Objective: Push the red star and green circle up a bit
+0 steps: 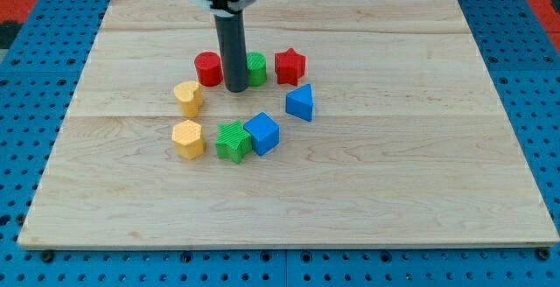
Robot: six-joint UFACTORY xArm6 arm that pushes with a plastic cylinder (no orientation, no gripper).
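Note:
The red star (290, 66) sits right of the green circle (255, 68), which is partly hidden behind my dark rod. My tip (236, 87) rests on the board just below and left of the green circle, between it and the red circle (208, 68). The tip looks close to or touching the green circle's lower left side; I cannot tell which.
A yellow heart (188, 97) and a yellow hexagon (187, 138) lie at lower left. A green star (232, 141) touches a blue cube (262, 133). A blue triangle (300, 102) sits below the red star. The wooden board (420, 164) lies on a blue pegboard.

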